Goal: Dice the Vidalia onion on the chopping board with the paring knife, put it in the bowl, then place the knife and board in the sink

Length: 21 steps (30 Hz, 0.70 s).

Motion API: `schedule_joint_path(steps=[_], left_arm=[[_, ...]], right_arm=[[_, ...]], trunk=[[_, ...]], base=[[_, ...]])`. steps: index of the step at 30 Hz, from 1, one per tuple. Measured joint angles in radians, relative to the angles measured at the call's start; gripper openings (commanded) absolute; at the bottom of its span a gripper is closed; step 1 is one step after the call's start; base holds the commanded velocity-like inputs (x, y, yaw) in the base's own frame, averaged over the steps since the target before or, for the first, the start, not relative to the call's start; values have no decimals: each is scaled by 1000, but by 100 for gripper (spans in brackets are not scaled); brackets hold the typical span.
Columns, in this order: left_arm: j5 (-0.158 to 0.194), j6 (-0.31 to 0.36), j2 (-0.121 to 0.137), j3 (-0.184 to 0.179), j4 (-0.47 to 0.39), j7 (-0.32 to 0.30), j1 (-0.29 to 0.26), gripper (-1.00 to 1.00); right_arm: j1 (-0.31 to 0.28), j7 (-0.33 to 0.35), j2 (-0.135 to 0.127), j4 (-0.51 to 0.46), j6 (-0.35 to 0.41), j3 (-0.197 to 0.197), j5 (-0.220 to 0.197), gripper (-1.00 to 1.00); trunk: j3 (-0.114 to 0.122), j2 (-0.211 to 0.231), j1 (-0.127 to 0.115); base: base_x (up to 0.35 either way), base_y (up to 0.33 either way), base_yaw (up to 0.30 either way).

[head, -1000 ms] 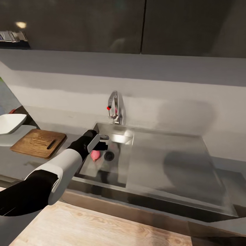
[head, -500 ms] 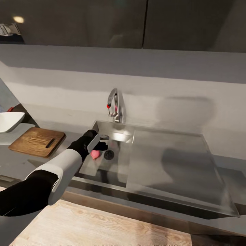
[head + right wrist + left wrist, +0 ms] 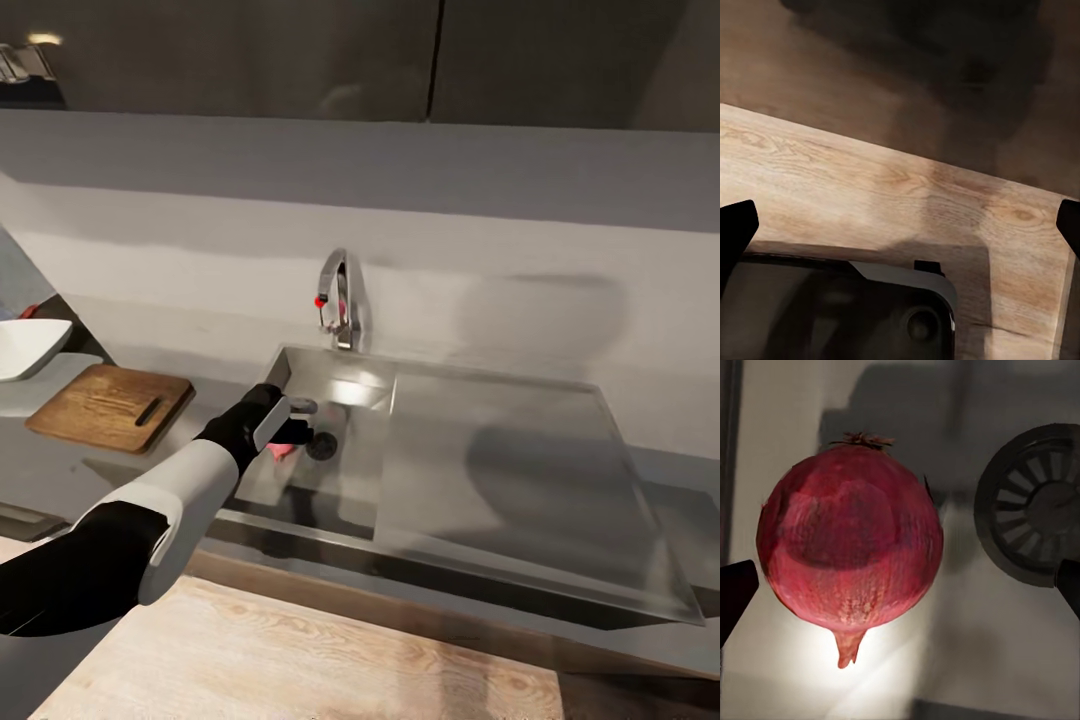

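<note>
The left gripper (image 3: 900, 585) has its jaws spread wide, one dark tip at either side of the Vidalia onion (image 3: 851, 536), neither touching it. The reddish onion lies on the basin floor of the sink (image 3: 500, 440), with the round drain (image 3: 1035, 506) just beside it at about 3 o'clock. The right gripper (image 3: 900, 225) hangs over the plank floor (image 3: 870, 187), jaws wide apart and holding nothing. On the worktop (image 3: 60, 460), the chopping board (image 3: 105, 405) lies at 9 o'clock from the sink, the white bowl (image 3: 25, 345) beyond it.
</note>
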Motion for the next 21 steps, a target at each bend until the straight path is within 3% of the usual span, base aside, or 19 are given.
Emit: schedule_joint_path(steps=[8, 21], left_arm=[[0, 0, 2, -1, 0, 0, 0, 100], [0, 0, 3, -1, 1, 0, 1, 100]], right_arm=[[0, 0, 0, 0, 0, 0, 0, 100], [0, 0, 0, 0, -1, 0, 0, 100]], trunk=[[-13, 0, 0], [-31, 0, 0]], base=[[101, 60, 0], [5, 3, 0]])
